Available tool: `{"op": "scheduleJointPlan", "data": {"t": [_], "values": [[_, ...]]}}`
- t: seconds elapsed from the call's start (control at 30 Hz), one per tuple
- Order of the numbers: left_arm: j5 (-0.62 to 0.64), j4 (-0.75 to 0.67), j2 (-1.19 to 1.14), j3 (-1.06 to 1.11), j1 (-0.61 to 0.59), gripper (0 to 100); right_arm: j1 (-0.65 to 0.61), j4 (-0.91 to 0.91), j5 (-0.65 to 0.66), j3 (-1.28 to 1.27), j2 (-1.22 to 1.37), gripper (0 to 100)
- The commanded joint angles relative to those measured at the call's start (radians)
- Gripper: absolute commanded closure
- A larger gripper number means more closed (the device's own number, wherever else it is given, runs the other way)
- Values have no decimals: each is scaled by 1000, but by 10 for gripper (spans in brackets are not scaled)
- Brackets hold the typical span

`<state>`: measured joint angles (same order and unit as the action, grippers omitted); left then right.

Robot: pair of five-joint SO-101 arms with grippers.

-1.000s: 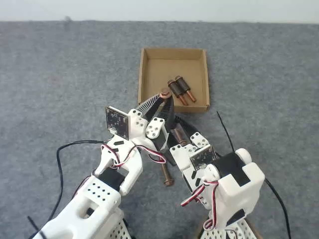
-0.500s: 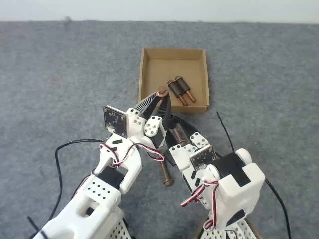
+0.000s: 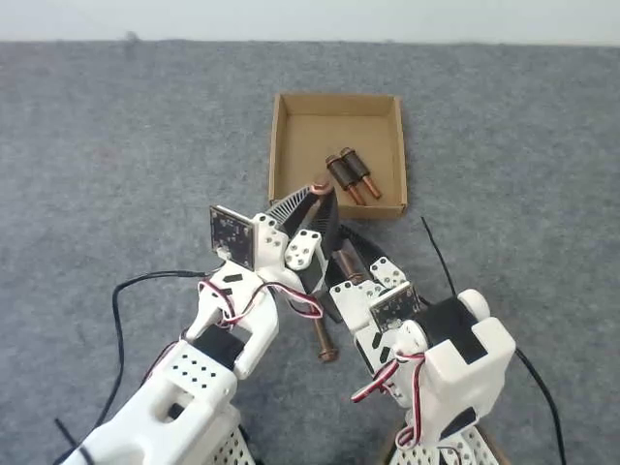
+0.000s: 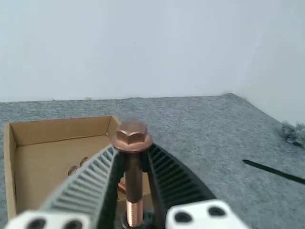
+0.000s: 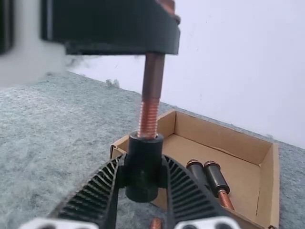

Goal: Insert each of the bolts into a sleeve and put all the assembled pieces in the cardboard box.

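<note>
While L gripper (image 4: 132,160) clamps bolt (image 4: 133,140), R gripper (image 5: 143,164) clamps sleeve (image 5: 143,179); bolt tip at sleeve mouth.

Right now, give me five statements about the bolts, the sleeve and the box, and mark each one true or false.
1. The left claw holds a copper bolt head up. True.
2. The right claw is empty. False: it grips a black sleeve.
3. The copper bolt's threaded end meets the top opening of the black sleeve. True.
4. The cardboard box is empty. False: two assembled pieces lie side by side in it.
5. A loose bolt lies on the carpet between the two arms. True.
</note>
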<state>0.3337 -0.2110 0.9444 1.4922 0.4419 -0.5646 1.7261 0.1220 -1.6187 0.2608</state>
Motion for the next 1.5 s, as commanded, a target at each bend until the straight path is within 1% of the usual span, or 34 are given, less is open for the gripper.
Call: {"op": "scheduleJointPlan", "data": {"t": [0.0,0.3,0.77,0.93,1.07,1.17,1.37,1.47], "values": [[3,20,0,-42,9,990,15,18,8,-23,-35,991],[5,77,0,-31,17,990,16,18,11,-23,-35,991],[3,80,0,1,31,990,42,22,9,-25,-42,991],[3,135,0,2,55,990,42,22,9,-25,-42,991],[3,141,-5,5,58,990,42,22,9,-25,-42,991],[2,133,-81,1,61,990,42,22,9,-25,-42,991],[-2,132,-333,-122,31,982,53,22,9,-25,-42,991],[-2,127,-397,-154,26,962,56,22,8,-25,-42,991]]}}
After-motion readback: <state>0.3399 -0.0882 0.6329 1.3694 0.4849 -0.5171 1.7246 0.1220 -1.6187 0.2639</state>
